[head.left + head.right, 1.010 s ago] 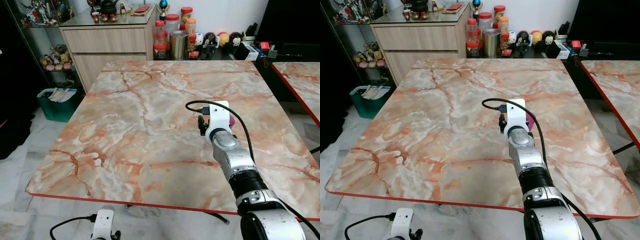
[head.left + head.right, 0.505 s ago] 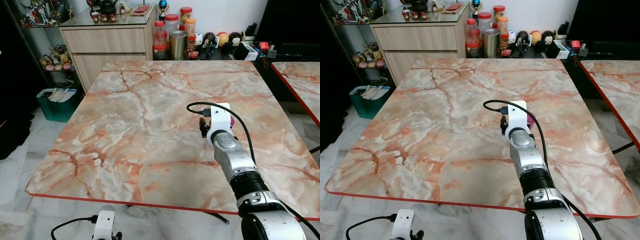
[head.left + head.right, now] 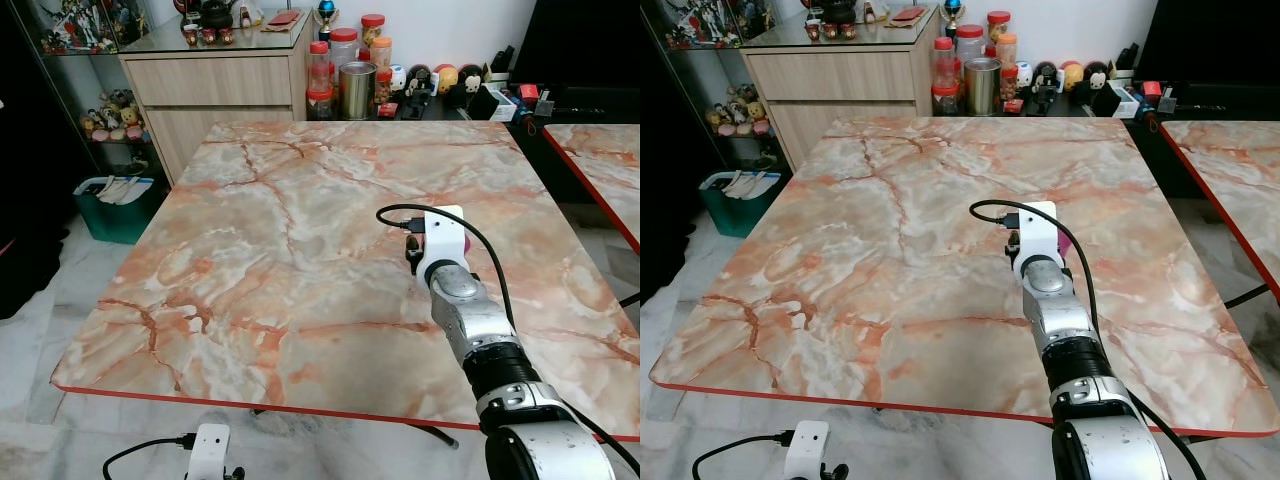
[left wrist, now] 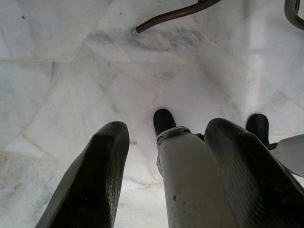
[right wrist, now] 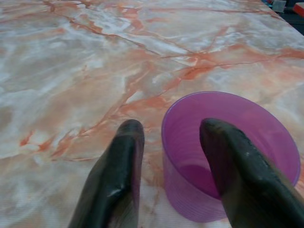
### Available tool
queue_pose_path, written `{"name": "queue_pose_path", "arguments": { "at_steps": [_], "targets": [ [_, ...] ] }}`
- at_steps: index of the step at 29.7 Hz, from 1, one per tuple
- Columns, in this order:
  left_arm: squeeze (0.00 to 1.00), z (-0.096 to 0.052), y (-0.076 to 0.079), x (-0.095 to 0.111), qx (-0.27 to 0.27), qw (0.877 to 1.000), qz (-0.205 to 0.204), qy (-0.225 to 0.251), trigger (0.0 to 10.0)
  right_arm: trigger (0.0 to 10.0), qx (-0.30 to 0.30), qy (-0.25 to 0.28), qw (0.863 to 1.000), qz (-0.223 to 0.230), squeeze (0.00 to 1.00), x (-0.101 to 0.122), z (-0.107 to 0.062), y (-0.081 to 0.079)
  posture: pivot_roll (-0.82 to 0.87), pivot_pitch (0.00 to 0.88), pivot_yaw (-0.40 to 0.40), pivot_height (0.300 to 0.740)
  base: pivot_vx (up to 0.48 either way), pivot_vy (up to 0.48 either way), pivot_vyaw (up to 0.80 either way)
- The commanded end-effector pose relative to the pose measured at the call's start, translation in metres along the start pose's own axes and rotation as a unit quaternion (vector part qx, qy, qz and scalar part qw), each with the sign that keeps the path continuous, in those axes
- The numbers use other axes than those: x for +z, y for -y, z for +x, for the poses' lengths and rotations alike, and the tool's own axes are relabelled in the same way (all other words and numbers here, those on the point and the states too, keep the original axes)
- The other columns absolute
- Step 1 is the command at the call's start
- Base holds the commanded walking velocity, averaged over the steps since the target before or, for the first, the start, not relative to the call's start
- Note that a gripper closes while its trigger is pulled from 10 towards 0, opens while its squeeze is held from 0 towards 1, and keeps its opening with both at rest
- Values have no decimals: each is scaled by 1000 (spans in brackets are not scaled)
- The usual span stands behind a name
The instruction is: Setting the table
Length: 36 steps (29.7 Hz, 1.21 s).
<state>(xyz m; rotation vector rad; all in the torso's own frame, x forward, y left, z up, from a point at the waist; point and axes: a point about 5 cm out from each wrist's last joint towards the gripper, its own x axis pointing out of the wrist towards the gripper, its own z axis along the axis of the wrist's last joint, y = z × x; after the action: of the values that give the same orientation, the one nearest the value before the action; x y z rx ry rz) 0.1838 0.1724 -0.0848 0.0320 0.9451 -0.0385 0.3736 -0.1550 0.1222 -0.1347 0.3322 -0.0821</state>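
Shifted slightly rightward since before: right pincer [image 5: 166,156], fingers spread astride rim of purple cup [image 5: 237,142] standing upright on marble worktop [image 3: 250,250]. Left pincer [image 4: 166,156] spread above floor.

The marble tabletop [image 3: 270,250] lies open across nearly its whole surface: from the centre out toward 9, 10 and 12 o'clock nothing stands on it, so a reach can sweep freely there. The one obstacle on it is a purple cup [image 5: 228,152], right of centre at about 3 o'clock, upright, with the right end effector [image 5: 168,166] straddling its rim, one finger inside, one outside. Beyond the far edge at 12 o'clock, jars and a tin [image 3: 357,88] crowd a low shelf. A wooden cabinet [image 3: 215,85] stands at 11 o'clock. A second tabletop [image 3: 600,170] lies at 2 o'clock, across a narrow gap.
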Motion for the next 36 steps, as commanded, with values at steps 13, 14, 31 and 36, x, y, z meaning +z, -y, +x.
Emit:
{"name": "queue_pose_path", "arguments": {
  "at_steps": [13, 14, 31, 36],
  "targets": [
    [0, -1, -6, -3, 0, 1000, -2, -12, 10000, 0, -27, -21, 999, 20, 0, -9, 0, 5, -17, 0, 32, 740, 0, 0, 0],
    [0, -1, -7, -3, 0, 1000, -3, -12, 10000, 0, -28, -21, 999, 20, 0, -9, 0, 6, -16, 0, 32, 740, 0, 0, 0],
    [0, -1, -9, -4, 0, 1000, -1, -14, 10000, 0, -31, -18, 999, 29, 0, -10, -1, 4, -14, 0, 38, 740, 0, 0, 0],
    [0, -1, -8, -4, 0, 1000, -3, -12, 10000, 0, -27, -14, 999, 29, 0, -9, -1, 2, -12, 0, 32, 740, 0, 0, 0]
  ]
}}
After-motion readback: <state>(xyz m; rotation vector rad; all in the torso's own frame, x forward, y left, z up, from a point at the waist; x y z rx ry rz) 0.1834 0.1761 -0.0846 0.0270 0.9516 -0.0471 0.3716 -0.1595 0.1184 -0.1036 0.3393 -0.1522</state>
